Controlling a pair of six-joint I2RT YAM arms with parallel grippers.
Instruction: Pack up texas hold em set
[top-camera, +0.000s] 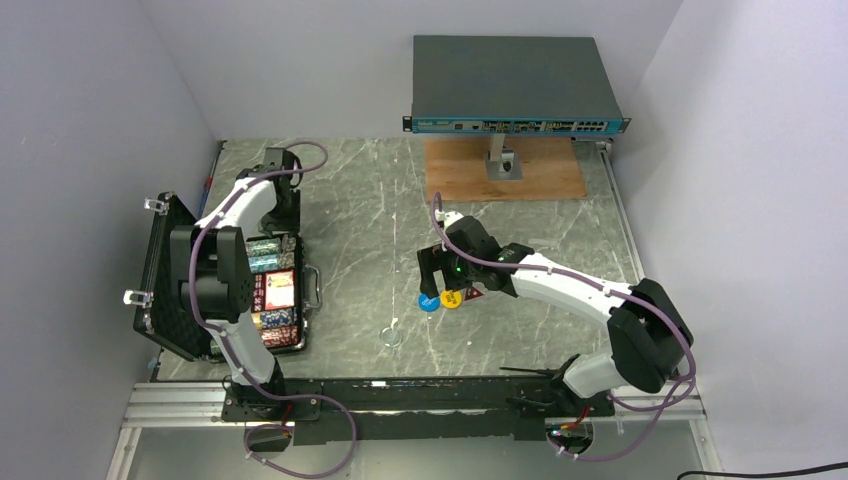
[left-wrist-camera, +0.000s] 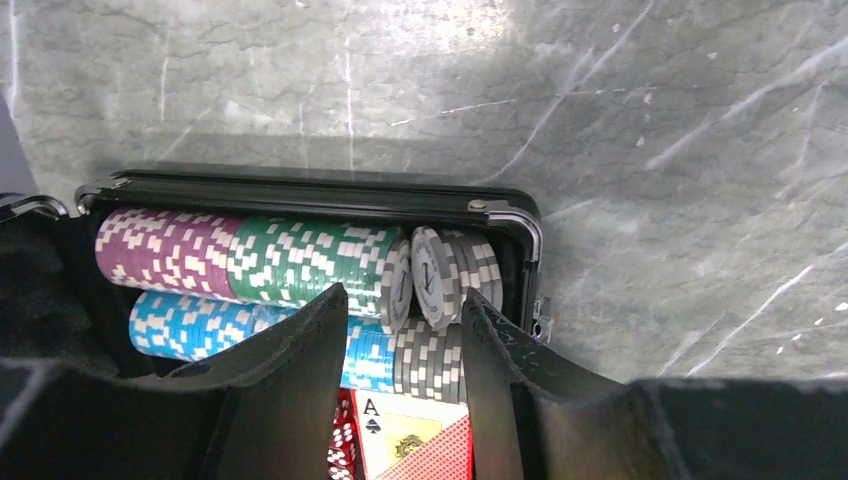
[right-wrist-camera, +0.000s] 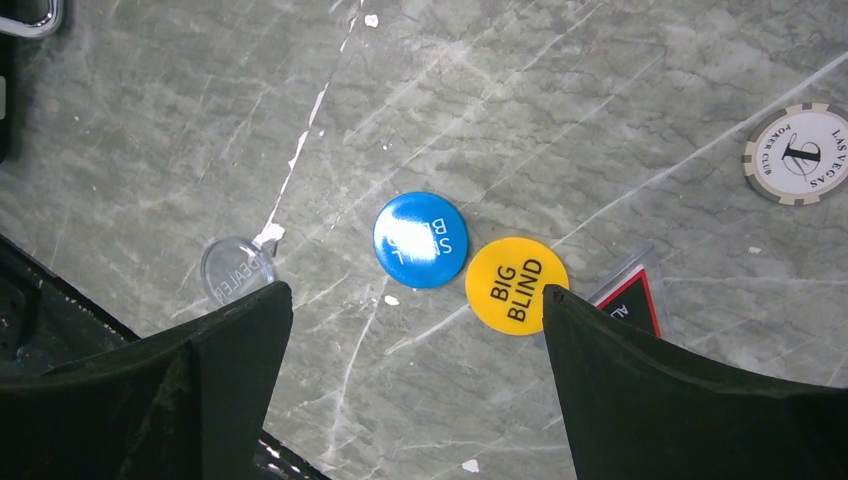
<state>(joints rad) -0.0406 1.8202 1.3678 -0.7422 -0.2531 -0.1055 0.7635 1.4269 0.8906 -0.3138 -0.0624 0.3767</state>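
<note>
A grey marbled counter (top-camera: 380, 230) is seen from above, walled in by pale panels. At its far edge a large grey network switch (top-camera: 510, 85) sits raised on a stand over a wooden board (top-camera: 550, 175).

At the left side lies the open black briefcase (left-wrist-camera: 300, 190). Its long axis runs from the near edge toward the far edge. Its lid (top-camera: 158, 270) leans out to the left, and its silver handle (top-camera: 314, 288) faces right, toward the middle of the counter. Inside, the red-yellow card box (top-camera: 280, 288) sits mid-case. Rows of chips lie across the short width at the far end: a purple row (left-wrist-camera: 165, 250) and a green row (left-wrist-camera: 310, 260) end to end, grey chips (left-wrist-camera: 455, 270) beside them, and a light blue row (left-wrist-camera: 190, 325) just nearer. The left arm covers the left part of the case, but more chip rows show at the near end.

The left claw (left-wrist-camera: 402, 295) hangs over the far chip rows, about half open, holding nothing.

The right claw (right-wrist-camera: 415, 300) hovers mid-counter, well apart from the case, its fingers spread wide and empty. Beneath it lie a blue disc (right-wrist-camera: 420, 240) and a yellow disc (right-wrist-camera: 517, 285) marked BIG BLIND, almost touching. A red triangular token (right-wrist-camera: 630, 300) lies just beside the yellow disc, half hidden by a finger. Near them in the right wrist view are a grey-and-white chip (right-wrist-camera: 800, 153) and a small clear disc (right-wrist-camera: 237, 270), both flat on the counter.
</note>
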